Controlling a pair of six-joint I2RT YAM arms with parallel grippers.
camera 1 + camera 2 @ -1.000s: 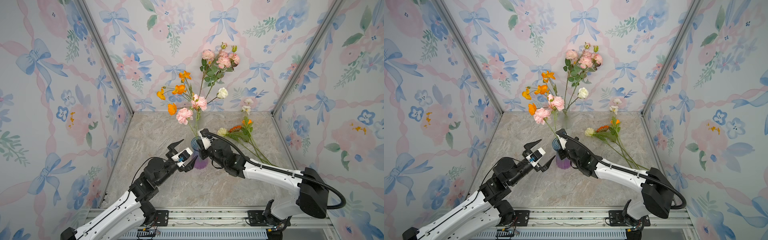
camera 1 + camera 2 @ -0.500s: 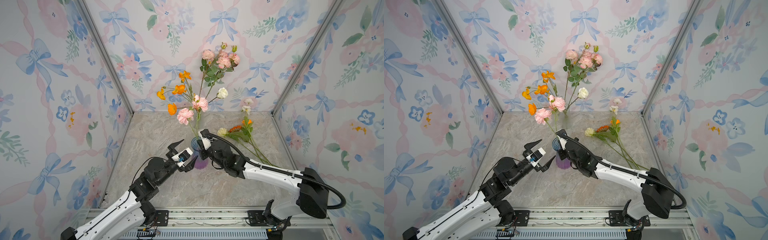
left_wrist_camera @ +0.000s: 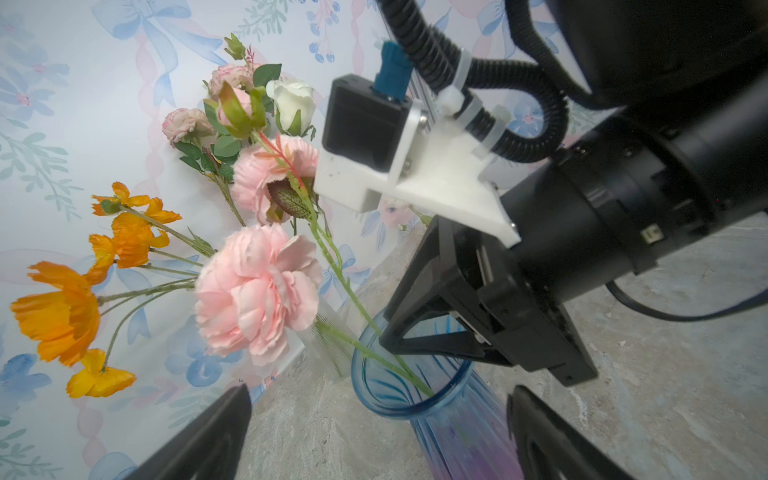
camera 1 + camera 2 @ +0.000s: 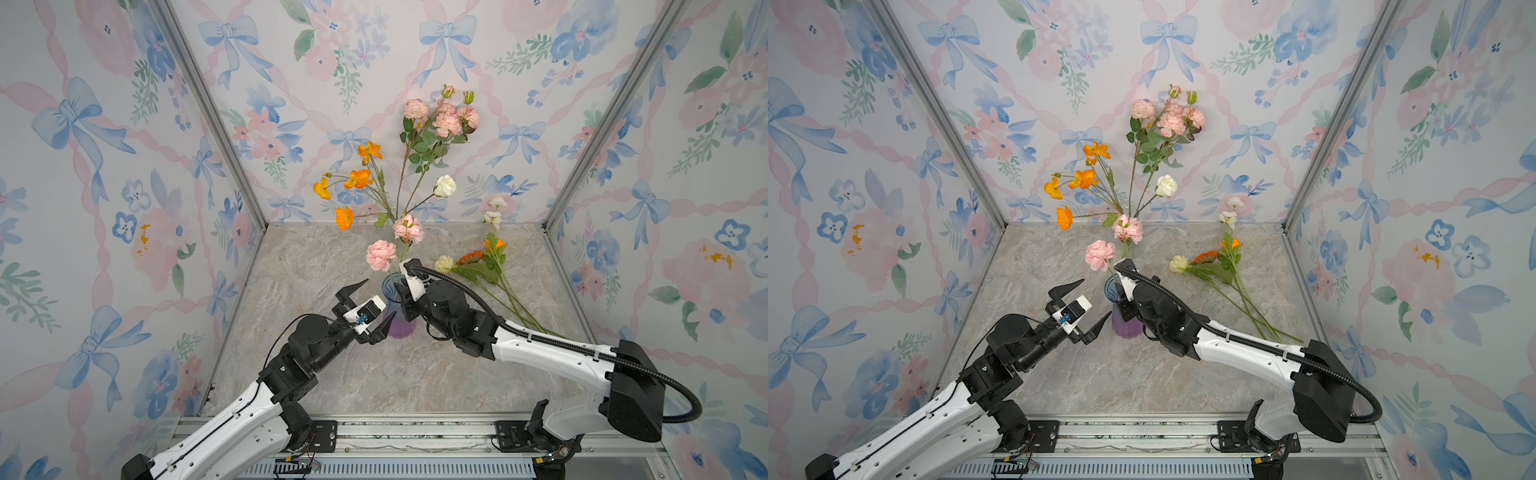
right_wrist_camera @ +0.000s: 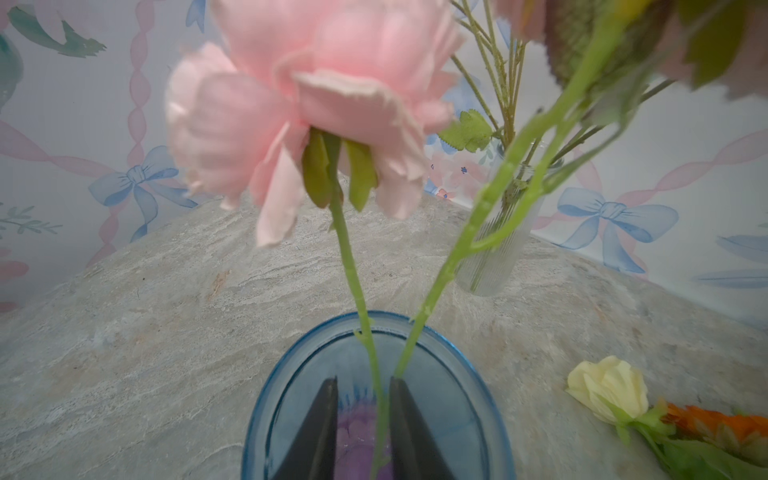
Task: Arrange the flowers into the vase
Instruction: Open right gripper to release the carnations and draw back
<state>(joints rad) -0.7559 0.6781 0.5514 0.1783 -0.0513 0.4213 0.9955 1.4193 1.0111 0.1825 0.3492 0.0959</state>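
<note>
The two pink flowers (image 4: pixel 381 254) (ruffled, carnation-ish) have their green stems down in the blue vase (image 4: pixel 398 328). It stands upright about mid-table, and the blooms lean toward the far left of its mouth. The right gripper (image 5: pixel 359 432) sits right over that mouth with its jaws parted a bit. One stem runs between them, close against one finger (image 5: pixel 411 436) but not squeezed, so nothing's clamped. The left gripper (image 4: pixel 380 297) hangs just left of the vase, jaws spread wide, holding nothing.

Further back, near the far wall, a clear ribbed vase (image 5: pixel 498 249) carries a bigger bunch: orange poppies (image 4: pixel 358 178), a white rose (image 4: pixel 444 185) and a pink cluster (image 4: pixel 446 120) up top. Off to the right, loose flowers (image 4: pixel 482 266) lie flat on the marble table (image 4: pixel 374 374). A cream bud (image 4: pixel 444 263) is nearest the blue vase, with the stems pointing toward the near right.
</note>
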